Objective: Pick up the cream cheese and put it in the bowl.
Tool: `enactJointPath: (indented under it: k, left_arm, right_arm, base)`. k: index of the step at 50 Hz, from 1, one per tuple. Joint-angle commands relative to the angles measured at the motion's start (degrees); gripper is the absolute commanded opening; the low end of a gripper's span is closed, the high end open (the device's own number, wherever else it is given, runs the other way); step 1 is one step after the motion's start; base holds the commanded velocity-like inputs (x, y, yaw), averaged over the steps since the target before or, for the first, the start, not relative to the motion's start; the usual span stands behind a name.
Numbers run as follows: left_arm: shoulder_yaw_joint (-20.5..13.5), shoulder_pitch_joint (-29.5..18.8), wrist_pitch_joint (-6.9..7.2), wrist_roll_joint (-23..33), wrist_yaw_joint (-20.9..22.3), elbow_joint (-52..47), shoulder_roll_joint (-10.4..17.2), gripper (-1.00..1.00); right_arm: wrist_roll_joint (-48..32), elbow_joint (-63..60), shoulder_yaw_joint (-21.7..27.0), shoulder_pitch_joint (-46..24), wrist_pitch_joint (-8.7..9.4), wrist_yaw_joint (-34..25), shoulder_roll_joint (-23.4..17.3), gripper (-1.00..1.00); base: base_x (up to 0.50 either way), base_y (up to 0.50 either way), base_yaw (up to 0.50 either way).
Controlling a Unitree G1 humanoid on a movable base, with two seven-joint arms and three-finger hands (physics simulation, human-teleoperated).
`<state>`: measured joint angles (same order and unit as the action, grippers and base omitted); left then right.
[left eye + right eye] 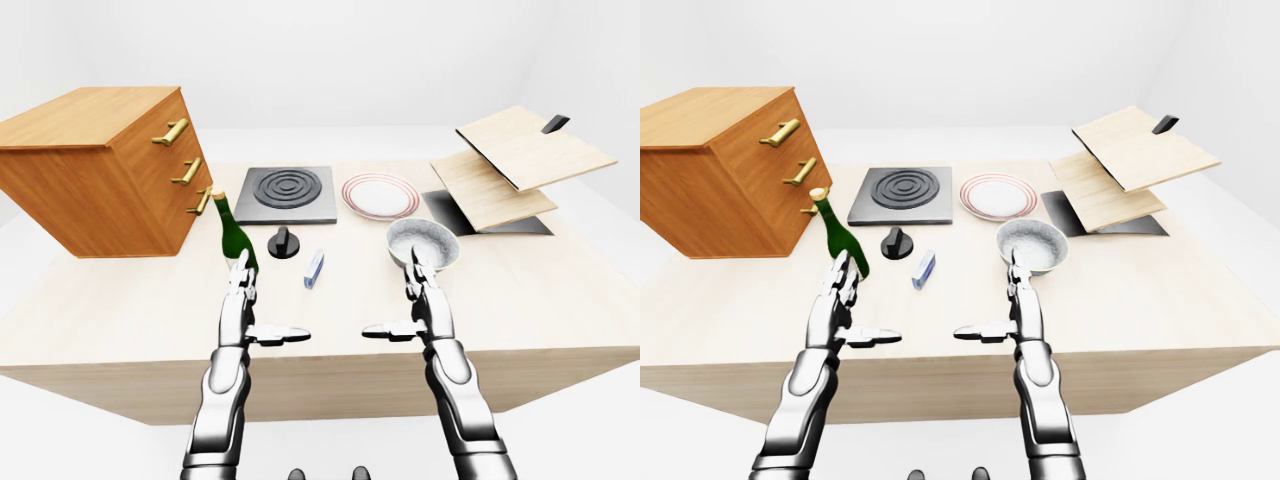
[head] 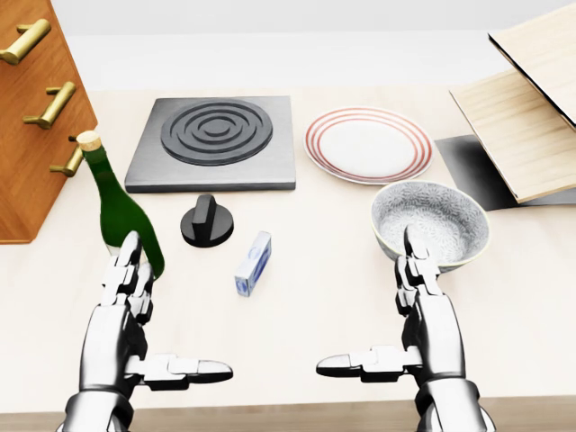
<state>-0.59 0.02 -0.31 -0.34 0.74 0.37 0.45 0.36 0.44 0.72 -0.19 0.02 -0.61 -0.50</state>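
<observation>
The cream cheese (image 2: 253, 263) is a small blue-and-white box lying on the wooden table, near the middle of the head view. A speckled grey bowl (image 2: 432, 220) stands to its right and holds nothing. My left hand (image 2: 175, 310) hovers open below and to the left of the box, its fingers pointing up beside a green bottle. Just below the bowl, my right hand (image 2: 364, 301) is open too, its thumb pointing left. Neither hand touches anything.
A green wine bottle (image 2: 121, 211) stands just above my left hand. A black knob (image 2: 206, 222), a dark burner plate (image 2: 216, 139) and a red-rimmed plate (image 2: 369, 144) lie further up. A wooden drawer cabinet (image 2: 31, 117) is at left, stacked wooden boards (image 2: 531, 108) at right.
</observation>
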Motion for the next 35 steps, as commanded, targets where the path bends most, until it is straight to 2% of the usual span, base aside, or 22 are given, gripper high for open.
enactJointPath:
  k: [1,3,11,16,20,27,28,35]
  left_arm:
    - [-0.5,0.4,-0.87,0.1,1.3,0.6,0.4,1.00]
    - [-0.2,0.5,-0.77,0.5,1.5,0.4,0.3,1.00]
    - [-0.5,-0.1,-2.03,0.5,1.8,2.3,0.3,1.00]
    - [-0.4,0.0,-1.65,0.6,1.9,1.7,0.3,1.00]
    - [-0.4,0.0,-1.91,0.6,2.0,2.0,0.3,1.00]
    - [-0.4,0.2,-1.74,0.7,1.9,1.6,0.3,1.00]
    - [-0.4,0.2,-1.64,0.6,2.0,1.4,0.3,1.00]
    - [-0.4,0.2,-2.22,0.8,1.9,1.8,0.3,1.00]
  right_arm:
    - [0.2,1.2,1.1,-0.5,0.09,-1.0,-0.6,1.00]
    - [0.2,1.6,1.1,-0.7,-0.07,-1.0,-0.6,1.00]
    - [0.9,3.2,1.5,-1.7,-0.42,-1.6,-0.7,1.00]
    - [1.4,4.2,1.7,-2.1,-0.87,-1.9,-0.8,1.00]
    - [1.5,4.0,1.7,-2.1,-0.54,-1.9,-0.8,1.00]
    - [1.5,4.4,1.6,-2.1,-1.16,-2.2,-0.9,1.00]
    - [0.1,4.5,1.4,-2.0,-1.95,-1.4,-1.0,1.00]
    - [-0.4,4.6,1.4,-2.0,-2.22,-1.2,-0.8,1.00]
  base:
    - [0.00,0.00,0.00]
    - [0.00,0.00,0.00]
    - [0.00,0.00,0.00]
    - [-0.01,-0.48,0.00]
    - [-0.02,-0.50,0.00]
    - [-0.02,-0.50,0.00]
    - [0.00,0.00,0.00]
    - [0.00,0.00,0.00]
